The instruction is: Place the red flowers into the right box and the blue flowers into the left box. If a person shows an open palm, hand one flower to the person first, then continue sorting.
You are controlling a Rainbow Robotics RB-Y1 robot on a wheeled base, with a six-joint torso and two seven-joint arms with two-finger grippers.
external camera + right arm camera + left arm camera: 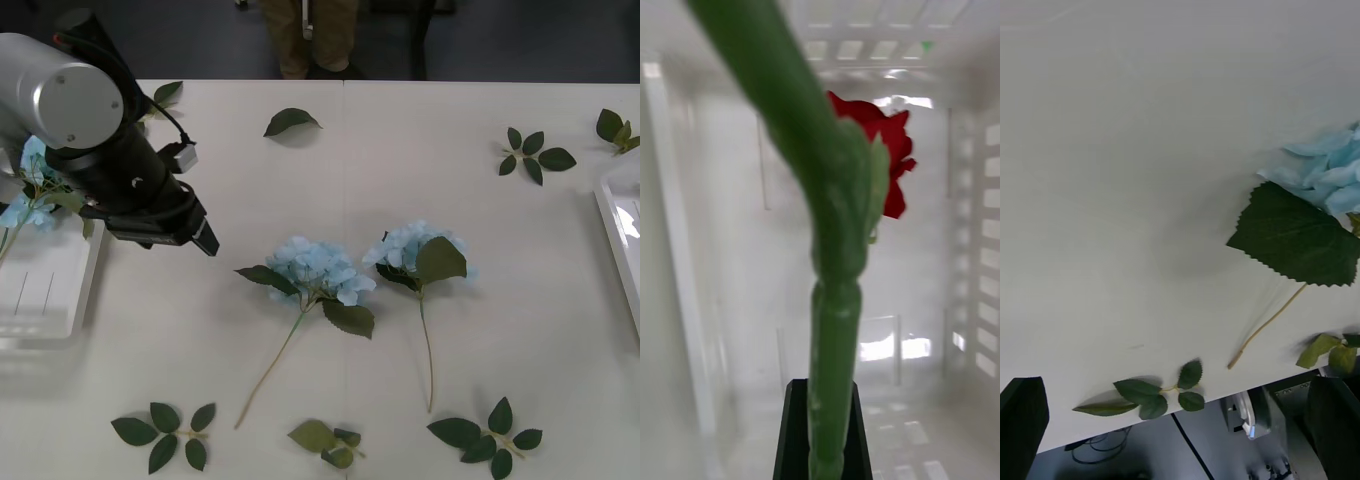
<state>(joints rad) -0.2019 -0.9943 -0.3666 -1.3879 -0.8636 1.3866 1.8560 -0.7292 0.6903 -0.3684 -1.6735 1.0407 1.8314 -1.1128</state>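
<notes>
Right tool [818,431] clamps red flower [876,154] stem inside right box [707,247] — release due. Left tool [1176,427] spread wide over worktop [400,200]; next blue flower [315,270].

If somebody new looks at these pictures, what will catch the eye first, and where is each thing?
Two blue flowers lie side by side at the table's middle, stems toward the robot. The right gripper is shut on a red flower over the right box. The left gripper hovers open beside the left box, where another blue flower rests.
</notes>
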